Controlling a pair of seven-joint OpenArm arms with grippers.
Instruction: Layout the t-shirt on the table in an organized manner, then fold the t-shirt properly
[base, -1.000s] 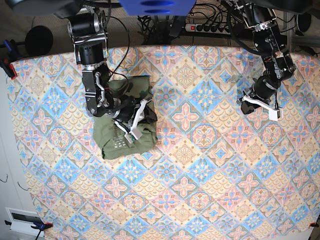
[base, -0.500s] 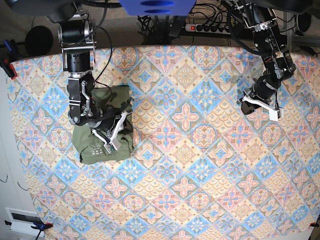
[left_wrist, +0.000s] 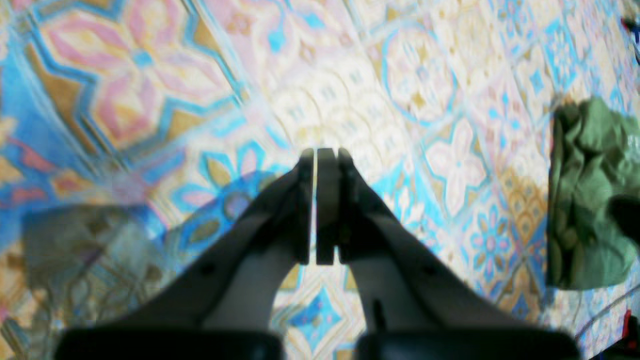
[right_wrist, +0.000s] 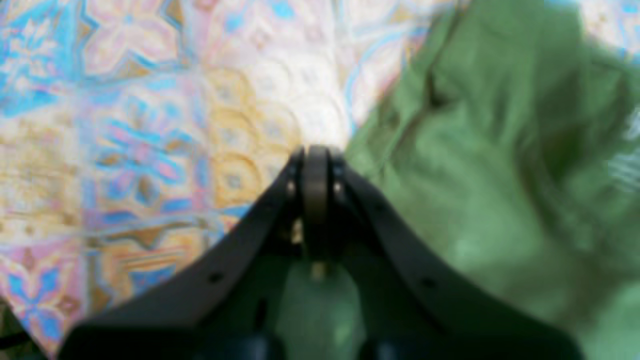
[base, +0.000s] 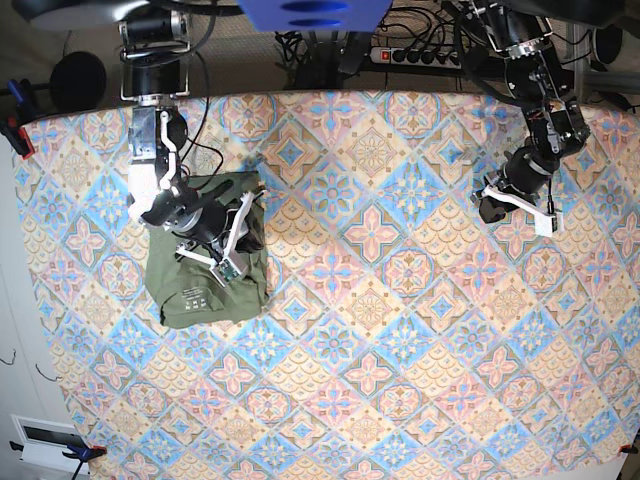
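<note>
Folding looks done: olive-green cotton t-shirt (base: 208, 271) lies folded in a flat rectangle at left of tile-patterned table (base: 400, 330); right gripper (base: 228, 262) and left gripper (base: 487, 207) closed, empty.

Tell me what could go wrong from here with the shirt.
The shirt lies as a flat folded rectangle in the left part of the table, so more dragging may undo the folds. The right gripper is shut and rising above the fabric; whether it pinches any is unclear, and it might lift several layers together. The left gripper is shut far off, so spreading with one arm may leave wrinkles.
</note>
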